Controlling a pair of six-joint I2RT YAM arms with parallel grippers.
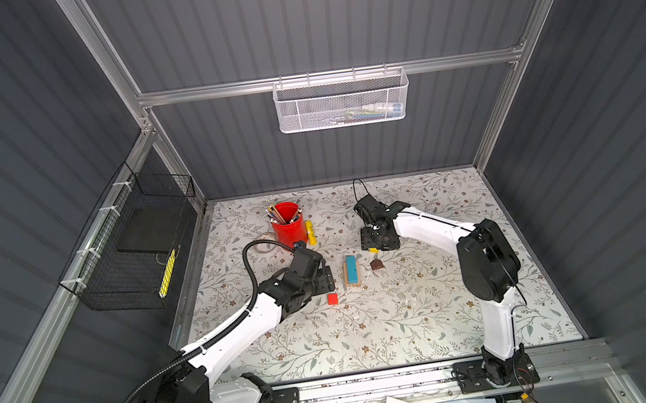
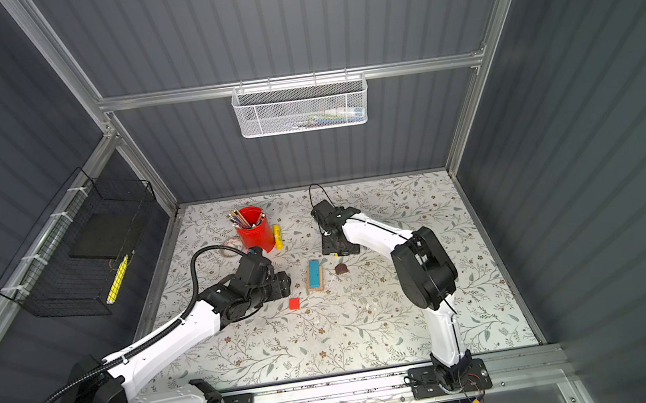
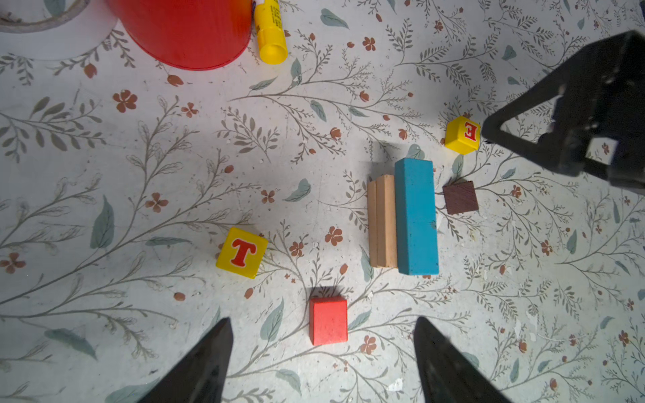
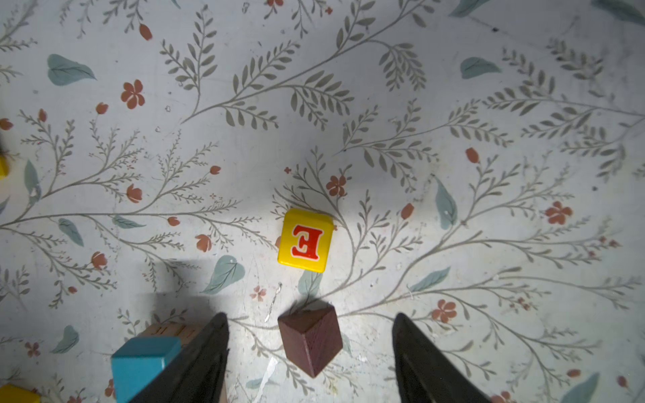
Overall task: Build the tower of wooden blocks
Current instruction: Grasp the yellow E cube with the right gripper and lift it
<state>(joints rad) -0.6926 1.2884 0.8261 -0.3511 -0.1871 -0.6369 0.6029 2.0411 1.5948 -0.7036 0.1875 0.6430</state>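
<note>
A blue plank lies on tan planks mid-mat. Beside it sits the dark brown peaked piece, with the open fingers of my right gripper on either side and clear of it. A yellow E cube rests just beyond. My left gripper hovers open; in the left wrist view the red cube lies on the mat between its tips, untouched. A yellow T cube lies nearby, hidden in both top views.
A red pencil cup and a yellow tube stand behind the left gripper, next to a tape ring. A black wire basket hangs on the left wall, a white mesh basket on the back wall.
</note>
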